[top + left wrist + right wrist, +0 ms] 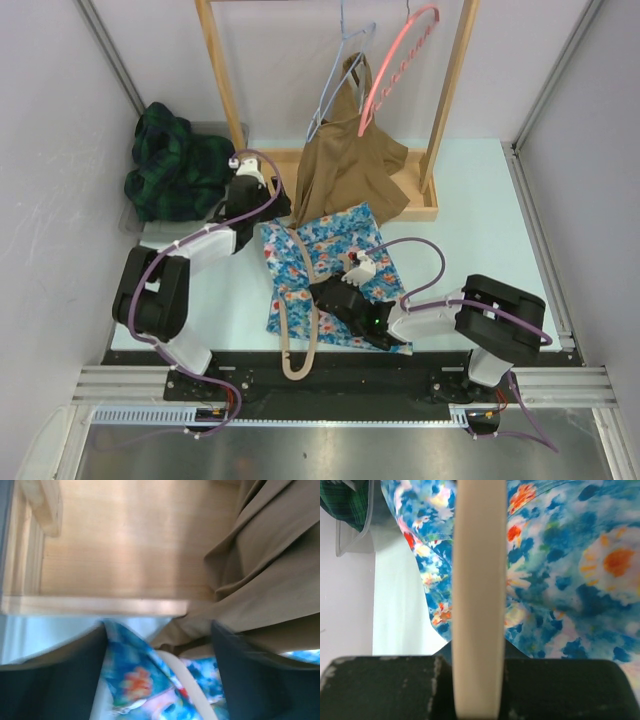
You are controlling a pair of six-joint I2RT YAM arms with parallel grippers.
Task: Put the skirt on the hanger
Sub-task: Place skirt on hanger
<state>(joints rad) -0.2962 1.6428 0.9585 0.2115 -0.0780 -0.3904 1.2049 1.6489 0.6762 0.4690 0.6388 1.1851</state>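
The skirt (345, 238), blue with a floral print, lies flat on the table. A beige hanger (297, 366) lies along its left side, partly tucked under the fabric. My right gripper (322, 292) is shut on the hanger (480, 580), with the skirt (570, 570) beneath it. At the skirt's far left corner my left gripper (272, 207) stands open. In its wrist view, the skirt's edge (131, 676) and the hanger's bar (189, 686) lie between the spread fingers (50, 680), untouched by either.
A wooden rack (226, 92) stands at the back, its base board (125, 555) just beyond my left gripper. A brown garment (345, 165) hangs on it, beside a pink hanger (400, 60) and a pale blue one (338, 72). A green plaid garment (175, 165) lies far left.
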